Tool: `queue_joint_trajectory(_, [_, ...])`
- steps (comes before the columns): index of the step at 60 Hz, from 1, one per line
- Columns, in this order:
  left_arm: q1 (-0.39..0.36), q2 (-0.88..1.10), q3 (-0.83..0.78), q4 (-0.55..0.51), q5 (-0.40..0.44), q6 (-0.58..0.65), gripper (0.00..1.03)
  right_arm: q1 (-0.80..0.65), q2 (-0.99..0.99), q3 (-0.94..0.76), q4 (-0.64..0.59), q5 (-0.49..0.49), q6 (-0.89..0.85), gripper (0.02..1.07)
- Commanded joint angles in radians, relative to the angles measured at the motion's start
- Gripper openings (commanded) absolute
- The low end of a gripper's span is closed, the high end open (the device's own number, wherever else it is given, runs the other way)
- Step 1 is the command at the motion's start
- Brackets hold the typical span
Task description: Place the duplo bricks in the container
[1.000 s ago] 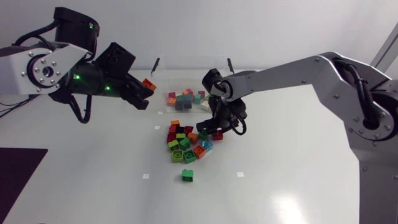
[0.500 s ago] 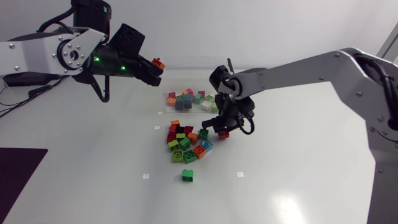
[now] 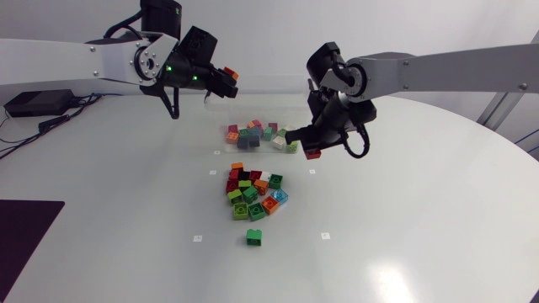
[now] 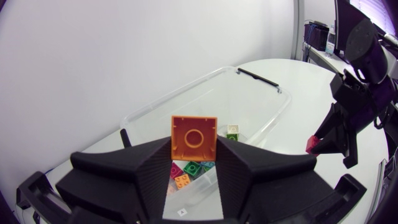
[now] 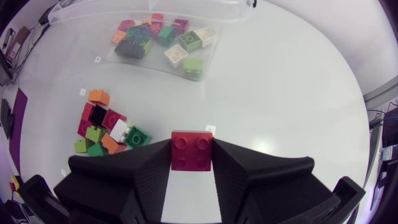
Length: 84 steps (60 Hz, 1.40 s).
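Observation:
My left gripper is shut on an orange brick, held in the air above the back left end of the clear container. That container lies ahead of and below the left fingers, with several bricks inside. My right gripper is shut on a red brick and hangs just right of the container's front right corner. A pile of loose bricks lies on the table in front of the container, and a lone green brick sits nearer the front.
Small white markers dot the white table. A dark mat lies at the front left edge. The loose pile shows ahead and to one side of the right gripper.
My left gripper carried the orange brick up and to the right, over the container. My right gripper closed on the red brick and lifted it from the pile toward the container.

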Motion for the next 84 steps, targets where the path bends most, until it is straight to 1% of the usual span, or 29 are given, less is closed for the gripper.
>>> queue_joint_trajectory(1, [0.008,0.069,0.068,0.018,0.004,-0.038,0.27,-0.012,-0.028,0.029,-0.014,-0.009,-0.015,0.29])
queue_joint_trajectory(4, [0.006,0.096,0.09,0.019,0.006,-0.042,0.28,-0.014,-0.031,0.041,-0.019,-0.012,-0.015,0.29])
queue_joint_trajectory(7, [0.005,0.116,0.105,0.022,0.004,-0.042,0.31,-0.016,-0.037,0.055,-0.019,-0.015,-0.015,0.29])
queue_joint_trajectory(9, [0.005,0.136,0.116,0.027,0.004,-0.042,0.39,-0.017,-0.04,0.067,-0.019,-0.017,-0.017,0.29])
queue_joint_trajectory(10, [0.005,0.144,0.122,0.027,0.004,-0.04,0.45,-0.017,-0.04,0.075,-0.021,-0.018,-0.017,0.29])
queue_joint_trajectory(11, [0.005,0.147,0.123,0.027,0.004,-0.04,0.47,-0.019,-0.04,0.08,-0.021,-0.021,-0.017,0.29])
queue_joint_trajectory(15, [0.003,0.168,0.137,0.027,0.004,-0.035,0.78,-0.02,-0.042,0.109,-0.03,-0.029,-0.017,0.29])
queue_joint_trajectory(17, [0.003,0.172,0.137,0.027,0.004,-0.031,0.9,-0.02,-0.042,0.123,-0.031,-0.032,-0.017,0.29])
queue_joint_trajectory(19, [0.003,0.173,0.133,0.027,0.003,-0.026,0.98,-0.022,-0.04,0.137,-0.033,-0.032,-0.017,0.29])
queue_joint_trajectory(26, [-0.001,0.139,0.094,0.022,0.003,0.004,0.99,-0.023,-0.037,0.186,-0.034,-0.038,-0.017,0.29])
queue_joint_trajectory(39, [0.003,-0.059,-0.061,-0.034,0.001,0.084,0.99,-0.022,-0.006,0.302,-0.033,-0.041,-0.013,0.29])
queue_joint_trajectory(44, [0.002,-0.134,-0.14,-0.067,0.003,0.129,0.99,-0.02,0.021,0.347,-0.028,-0.041,-0.01,0.29])
queue_joint_trajectory(53, [-0.006,-0.252,-0.291,-0.082,0.003,0.202,0.98,-0.009,0.067,0.411,-0.014,-0.041,-0.001,0.29])
queue_joint_trajectory(57, [-0.006,-0.299,-0.355,-0.087,0.003,0.238,0.98,-0.006,0.081,0.42,0.024,-0.041,-0.003,0.29])
queue_joint_trajectory(70, [-0.006,-0.356,-0.455,-0.128,0.006,0.319,0.98,0.009,0.135,0.457,0.088,-0.041,-0.013,0.29])
queue_joint_trajectory(84, [-0.026,-0.37,-0.527,-0.143,0.02,0.377,0.98,0.011,0.233,0.564,0.09,-0.035,-0.017,0.29])
